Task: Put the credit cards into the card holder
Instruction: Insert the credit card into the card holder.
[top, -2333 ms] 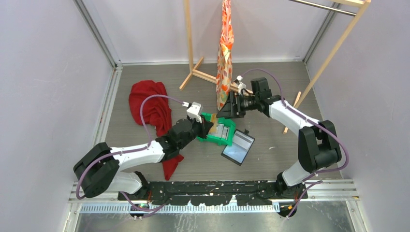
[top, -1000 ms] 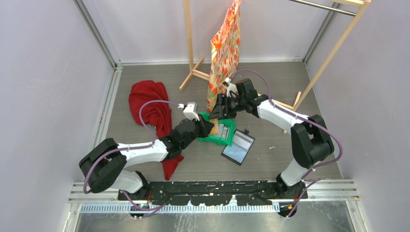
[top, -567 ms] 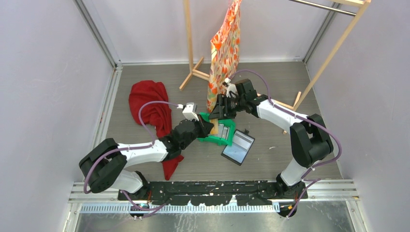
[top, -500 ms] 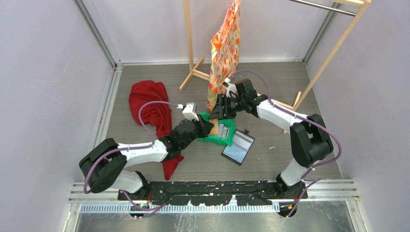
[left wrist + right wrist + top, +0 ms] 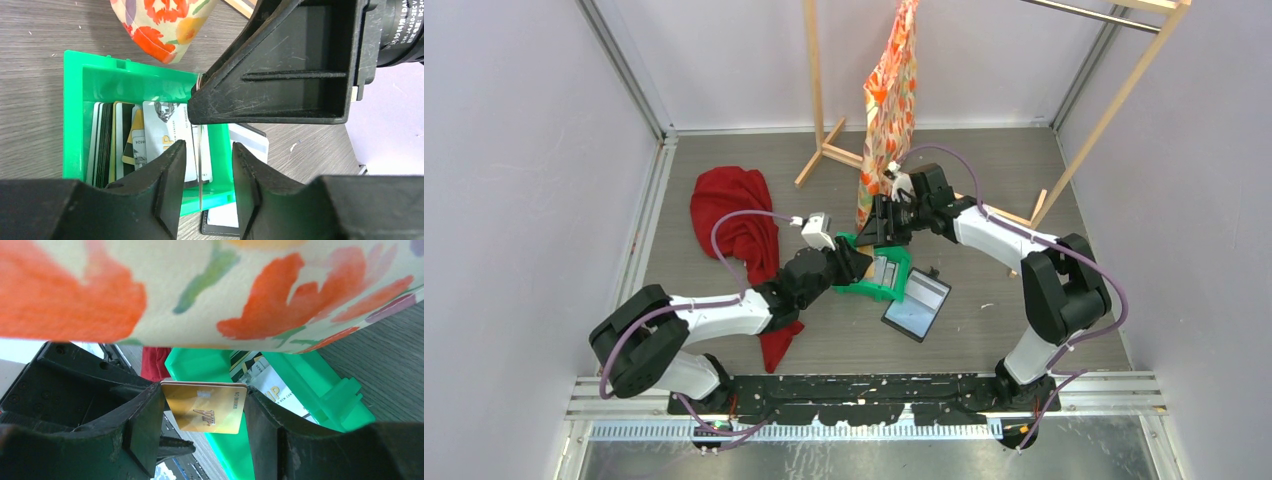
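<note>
A gold credit card (image 5: 205,412) hangs above the green tray (image 5: 72,115), with my right gripper (image 5: 202,415) shut on its two long edges. In the left wrist view that card (image 5: 200,170) shows edge-on between the fingers of my left gripper (image 5: 206,165), which stands open with a gap on each side. Several more credit cards (image 5: 165,135) lie in the tray. The card holder (image 5: 916,305) lies open on the floor just right of the tray (image 5: 864,288), pale lining up. My grippers meet over the tray's far end, the left gripper (image 5: 856,262) from the left and the right gripper (image 5: 879,228) from behind.
A floral cloth (image 5: 889,90) hangs from a wooden rack (image 5: 819,90) and drapes against my right gripper, filling the top of the right wrist view. A red cloth (image 5: 739,225) lies on the floor behind and under my left arm.
My left gripper's jaws have opened off the gold card, which stays in my right gripper. Both arms have barely moved; the floral cloth has swung a little.
</note>
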Robot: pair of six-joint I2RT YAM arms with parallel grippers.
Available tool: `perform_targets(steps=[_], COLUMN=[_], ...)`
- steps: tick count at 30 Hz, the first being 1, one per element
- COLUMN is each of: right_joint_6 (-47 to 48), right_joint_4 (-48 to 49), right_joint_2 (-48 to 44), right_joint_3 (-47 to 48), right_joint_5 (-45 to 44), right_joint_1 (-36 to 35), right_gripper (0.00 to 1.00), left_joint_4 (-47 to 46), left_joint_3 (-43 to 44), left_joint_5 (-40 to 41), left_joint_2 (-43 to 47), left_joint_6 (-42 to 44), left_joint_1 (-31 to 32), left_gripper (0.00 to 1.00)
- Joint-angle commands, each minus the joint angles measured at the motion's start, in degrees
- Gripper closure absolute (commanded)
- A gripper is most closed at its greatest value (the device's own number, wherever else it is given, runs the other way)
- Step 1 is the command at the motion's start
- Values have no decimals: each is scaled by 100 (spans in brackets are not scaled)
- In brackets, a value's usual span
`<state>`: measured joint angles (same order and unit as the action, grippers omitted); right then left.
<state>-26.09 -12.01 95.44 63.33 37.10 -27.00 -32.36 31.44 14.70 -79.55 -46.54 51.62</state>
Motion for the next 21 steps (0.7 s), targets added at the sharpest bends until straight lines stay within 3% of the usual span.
perform_targets(steps=[1,5,21], right_joint_6=[23,85,162], right_joint_4=[173,164,149], right_joint_2=[47,39,98], right_joint_3=[151,137,100], right_joint_5=[-18,-4,91], right_joint_1=[-29,-24,-26], right_gripper=[63,63,50], left_joint_4=[-257,-261,-211], left_joint_3=[-45,-62,37], left_joint_5=[-43,-88,-437], left_joint_2=[-67,-130,-499], left_joint_6=[-48,-54,-105], left_joint_1=[-46,-68,-173], left_gripper=[56,51,49])
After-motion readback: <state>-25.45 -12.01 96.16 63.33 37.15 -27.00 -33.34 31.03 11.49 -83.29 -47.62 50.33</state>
